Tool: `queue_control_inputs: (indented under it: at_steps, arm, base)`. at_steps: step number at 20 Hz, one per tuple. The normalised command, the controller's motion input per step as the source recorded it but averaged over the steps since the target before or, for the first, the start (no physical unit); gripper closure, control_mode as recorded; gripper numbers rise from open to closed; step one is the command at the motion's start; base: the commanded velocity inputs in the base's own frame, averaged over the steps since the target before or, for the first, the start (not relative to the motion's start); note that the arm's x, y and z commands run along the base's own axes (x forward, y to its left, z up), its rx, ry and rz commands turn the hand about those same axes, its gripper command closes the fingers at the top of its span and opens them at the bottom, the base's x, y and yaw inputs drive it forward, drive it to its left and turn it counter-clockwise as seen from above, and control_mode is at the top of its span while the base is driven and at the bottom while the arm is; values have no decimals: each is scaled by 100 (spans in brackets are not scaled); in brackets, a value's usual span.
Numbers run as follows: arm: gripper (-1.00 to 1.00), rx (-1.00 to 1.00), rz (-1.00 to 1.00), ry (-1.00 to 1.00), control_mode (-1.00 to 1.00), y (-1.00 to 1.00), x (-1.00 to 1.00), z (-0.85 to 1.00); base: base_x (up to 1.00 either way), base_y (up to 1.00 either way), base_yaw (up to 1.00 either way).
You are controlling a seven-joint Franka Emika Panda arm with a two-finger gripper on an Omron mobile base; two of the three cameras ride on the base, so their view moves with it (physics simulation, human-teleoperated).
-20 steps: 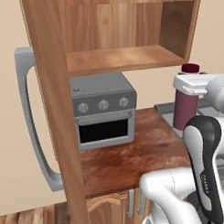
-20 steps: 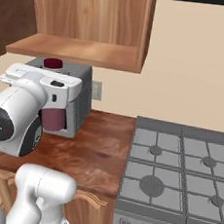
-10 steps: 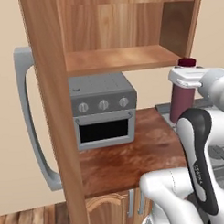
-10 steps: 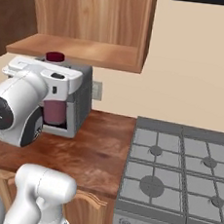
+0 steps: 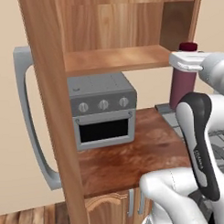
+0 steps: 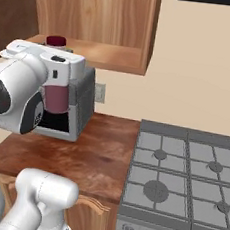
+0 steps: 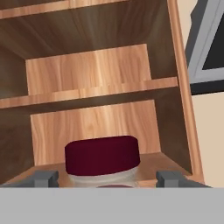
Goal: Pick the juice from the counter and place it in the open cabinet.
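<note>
The juice bottle [image 5: 182, 81] is off the counter [image 5: 133, 154] and carried in the air, pinched just under its maroon cap by the gripper [image 5: 187, 61], whose white hand wraps the neck so that the cap pokes out above it. From the right base camera the bottle [image 6: 57, 96] hangs in front of the grey toaster oven [image 6: 80, 103], its cap about level with the front lip of the open cabinet [image 6: 117, 62]. The hand camera looks straight into that cabinet [image 7: 96, 74]: wood-grain back, a plank shelf across the middle, a side panel on the right, with the cap [image 7: 102, 155] sitting between the two finger tips [image 7: 43, 178], which press in on either side of it. So the pick seems done and the transfer to the cabinet is the step in hand. The bottle's base looks lower than the bottom shelf, so the next move likely calls for more lift until the base clears the shelf edge, then a forward reach over the plank, a short lowering until it stands, and only then letting go.
</note>
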Motion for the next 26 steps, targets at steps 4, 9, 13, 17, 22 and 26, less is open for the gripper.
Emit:
queue_control_inputs:
  at_steps: [4, 9, 13, 17, 22, 26]
  arm:
    - [100, 0, 0, 0, -100, 0, 1, 33]
    - [100, 0, 0, 0, -100, 3, 15, 20]
    - [100, 0, 0, 0, -100, 0, 15, 9]
    - [100, 0, 0, -4, -100, 0, 18, 10]
    - [100, 0, 0, -12, -100, 0, 6, 21]
    - [100, 0, 0, -12, -100, 0, 9, 16]
  base:
    - [0, 0, 0]
    - [0, 0, 0]
    - [0, 0, 0]
    - [0, 0, 0]
    - [0, 0, 0]
    - [0, 0, 0]
